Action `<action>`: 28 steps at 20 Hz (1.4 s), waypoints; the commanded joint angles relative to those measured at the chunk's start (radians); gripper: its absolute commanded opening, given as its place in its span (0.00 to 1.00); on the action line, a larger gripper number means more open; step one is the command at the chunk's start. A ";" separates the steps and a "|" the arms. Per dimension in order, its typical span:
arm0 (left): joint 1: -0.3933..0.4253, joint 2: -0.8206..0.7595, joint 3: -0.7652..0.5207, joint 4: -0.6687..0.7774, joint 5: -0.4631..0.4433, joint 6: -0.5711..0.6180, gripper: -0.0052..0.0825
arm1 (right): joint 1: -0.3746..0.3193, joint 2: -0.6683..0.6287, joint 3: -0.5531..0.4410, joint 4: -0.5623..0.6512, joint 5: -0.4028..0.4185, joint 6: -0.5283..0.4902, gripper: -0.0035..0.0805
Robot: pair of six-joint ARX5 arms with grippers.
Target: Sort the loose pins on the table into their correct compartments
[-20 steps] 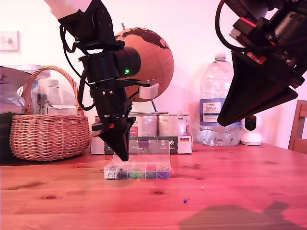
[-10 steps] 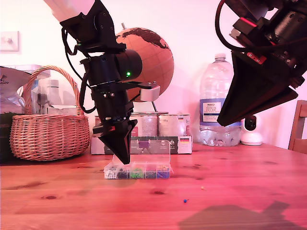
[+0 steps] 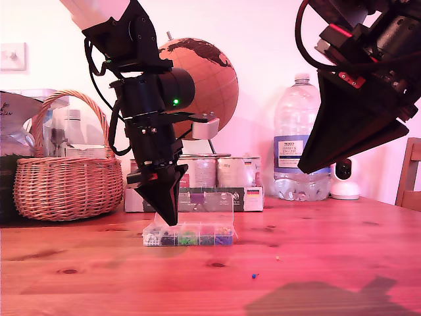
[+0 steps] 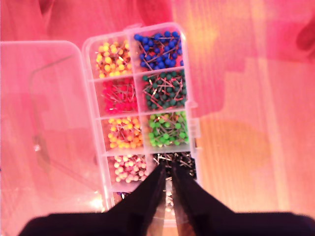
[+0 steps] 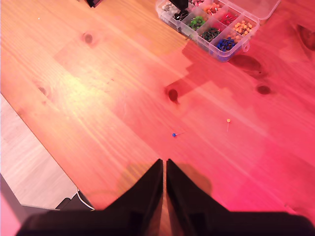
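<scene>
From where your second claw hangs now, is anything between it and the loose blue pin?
Nothing visible. In the second wrist view only bare table lies between my second claw and the blue pin. The pin box and my first claw stand farther off.

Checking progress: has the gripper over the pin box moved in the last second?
Yes. My first gripper shifted slightly toward the exterior view's right against the pin box.

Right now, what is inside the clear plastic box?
The box holds sorted pins: blue, dark green, light green, yellow, pink, orange, pale. My first gripper covers the nearest sections.
</scene>
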 commanded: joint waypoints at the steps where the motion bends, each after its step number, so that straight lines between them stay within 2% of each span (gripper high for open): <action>1: -0.003 0.033 0.001 0.000 -0.003 0.004 0.09 | -0.003 0.003 0.010 0.003 -0.007 0.000 0.03; 3: 0.000 0.033 0.001 0.000 -0.003 0.004 0.09 | -0.003 0.003 0.010 0.003 -0.007 0.000 0.03; 6: 0.003 0.033 0.001 0.001 -0.006 0.004 0.19 | -0.003 0.003 0.010 0.003 -0.007 0.000 0.03; 10: 0.007 0.033 0.001 0.001 -0.007 0.004 0.19 | -0.003 0.003 0.010 0.004 -0.007 0.000 0.03; 12: 0.006 0.031 0.001 0.005 -0.007 0.004 0.14 | -0.003 0.003 0.010 0.004 -0.007 0.000 0.03; 13: 0.006 0.028 0.001 0.004 -0.007 0.004 0.05 | -0.003 0.003 0.010 0.004 -0.006 0.000 0.03; 18: -0.025 -0.024 0.002 -0.008 -0.007 -0.024 0.04 | -0.003 0.003 0.010 0.005 -0.006 0.000 0.03; 19: -0.033 -0.039 0.003 -0.008 -0.007 -0.108 0.04 | -0.003 0.003 0.010 0.005 -0.006 0.000 0.03; 20: -0.043 -0.056 0.003 -0.013 -0.010 -0.108 0.04 | -0.003 0.003 0.010 0.005 -0.006 0.000 0.03; 21: -0.054 -0.075 0.003 -0.021 -0.010 -0.192 0.04 | -0.003 0.003 0.010 0.006 -0.006 0.000 0.03; 23: -0.070 -0.113 0.003 -0.037 -0.010 -0.192 0.04 | -0.003 0.003 0.010 0.009 -0.007 0.000 0.03; 24: -0.078 -0.132 0.003 -0.051 -0.010 -0.299 0.04 | -0.003 0.003 0.010 0.010 -0.007 0.000 0.03; 26: -0.096 -0.163 0.003 -0.092 -0.006 -0.372 0.04 | -0.003 0.003 0.010 0.009 -0.006 0.000 0.03; 27: -0.103 -0.175 0.003 -0.120 -0.006 -0.372 0.04 | -0.003 0.003 0.010 0.009 -0.006 0.000 0.03; 28: -0.108 -0.184 0.003 -0.149 -0.006 -0.446 0.04 | -0.003 0.003 0.010 0.007 -0.006 0.000 0.03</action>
